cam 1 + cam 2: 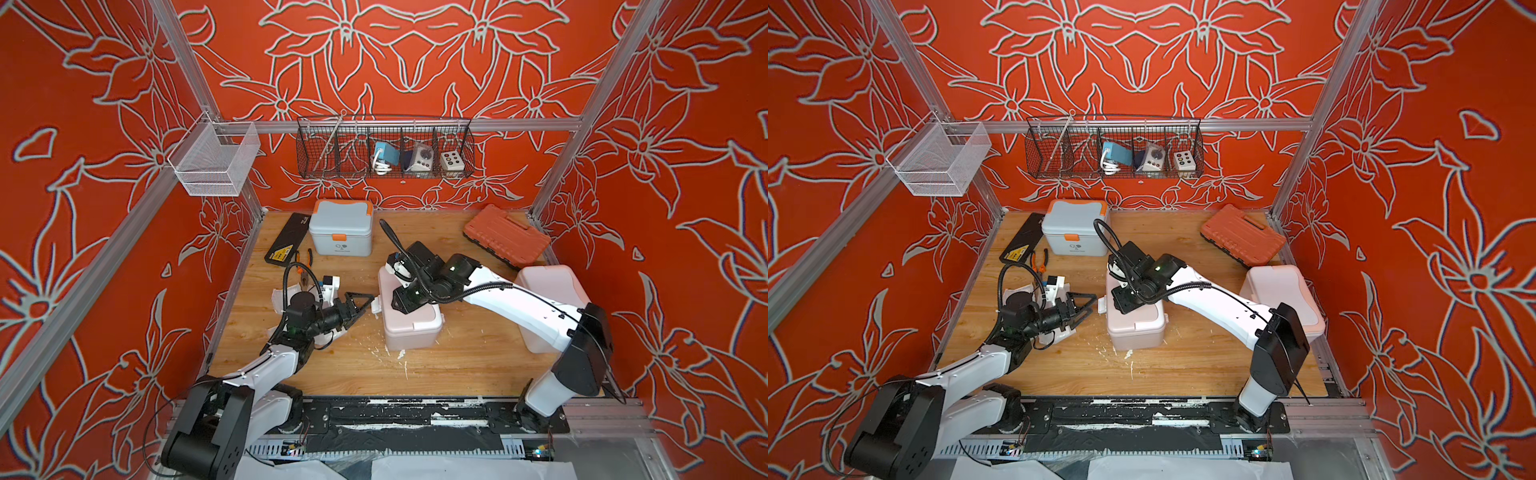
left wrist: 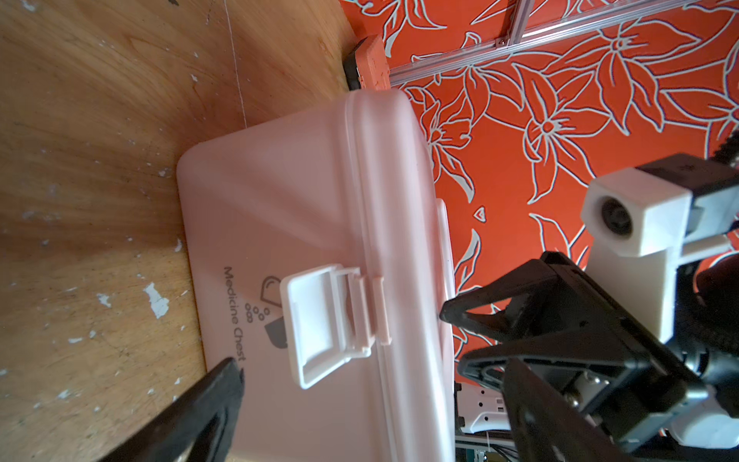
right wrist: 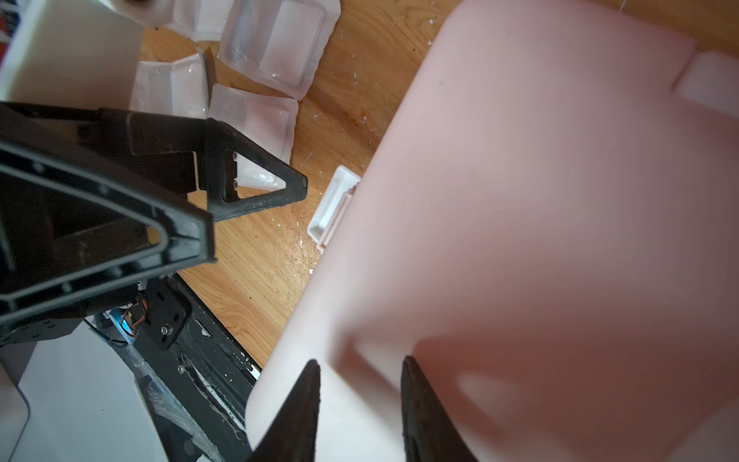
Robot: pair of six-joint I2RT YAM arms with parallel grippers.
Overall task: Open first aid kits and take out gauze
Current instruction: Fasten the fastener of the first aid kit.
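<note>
Status: partly complete. At least 3 gauze packets [image 3: 276,44] lie on the table [image 1: 457,365] beside my left arm, outside every kit.

- The pink kit [image 1: 411,328] stands at table centre. Its latch [image 2: 320,328] is flipped out, its lid is down and its contents are hidden.
- The blue-grey kit [image 1: 340,232] stands at the back, with its orange latch down and its lid closed.
- The white kit [image 1: 548,284] stands at the right edge with its lid down. Its latch is not visible.
- The black wire basket [image 1: 386,145] on the back rail holds small devices.

Judgement: left to do are raising the lids and removing any gauze inside.

My left gripper [image 3: 259,213] is spread wide just beside the pink kit's latch and holds nothing. My right gripper [image 3: 360,360] is at the pink lid with its fingers narrowly apart. I cannot tell whether they pinch the lid's handle.
</note>
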